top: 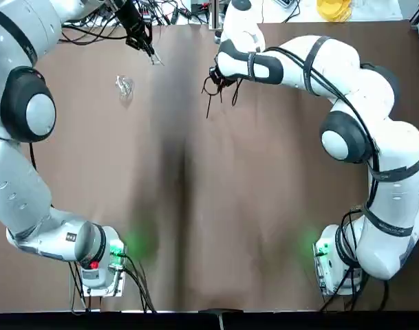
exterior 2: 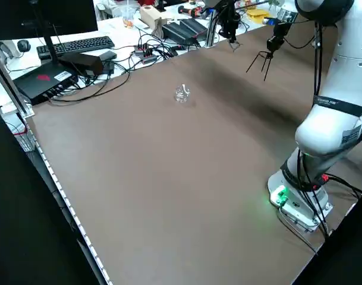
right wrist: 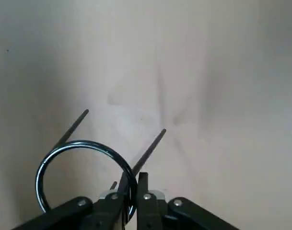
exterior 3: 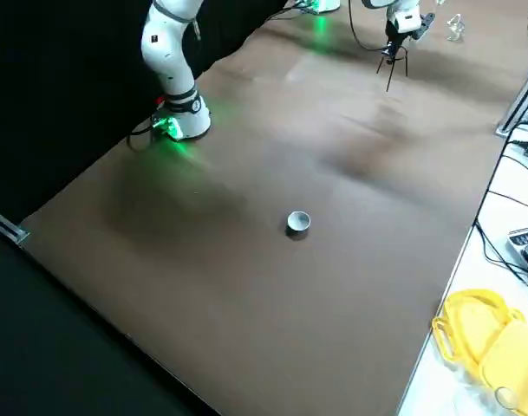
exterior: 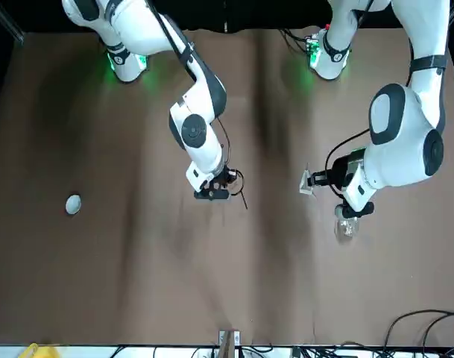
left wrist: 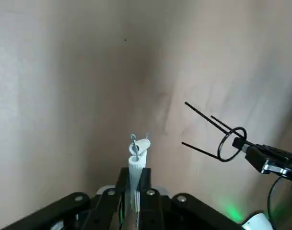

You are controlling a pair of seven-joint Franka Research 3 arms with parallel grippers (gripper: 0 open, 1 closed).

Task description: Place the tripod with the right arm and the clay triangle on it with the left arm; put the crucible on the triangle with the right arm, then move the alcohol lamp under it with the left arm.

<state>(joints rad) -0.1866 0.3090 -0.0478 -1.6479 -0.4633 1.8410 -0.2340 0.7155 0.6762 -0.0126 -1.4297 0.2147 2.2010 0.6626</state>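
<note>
Above the far half of the table, opposite the robot's bases, the left gripper (left wrist: 134, 181) is closing its jaws on the clay triangle (left wrist: 137, 165), its white tubes and twisted wire ends standing out from between the fingertips. To its right, the right gripper (right wrist: 132, 184) is clamping the tripod (right wrist: 83, 143) at its black wire ring, the long legs pointing downward above the tabletop. The two grippers are hanging near each other toward the far edge, the left one left of the table's middle and the right one nearer the middle, each holding its piece apart from the other.

Below and to the left of the left gripper, the clear glass alcohol lamp (top: 124, 85) is resting on the table (top: 216, 261) toward the far left corner. Across the table, well apart from both grippers, the white crucible (exterior 3: 298, 222) is sitting upright, its open mouth facing up, on the right side about midway between the near and far edges. Beyond the far edge, yellow trays (exterior 3: 498, 347) are lying toward the right corner, while dark cables (exterior 2: 133, 59), a keyboard (exterior 2: 84, 50) and a monitor (exterior 2: 41, 22) are occupying a white surface toward the left.
</note>
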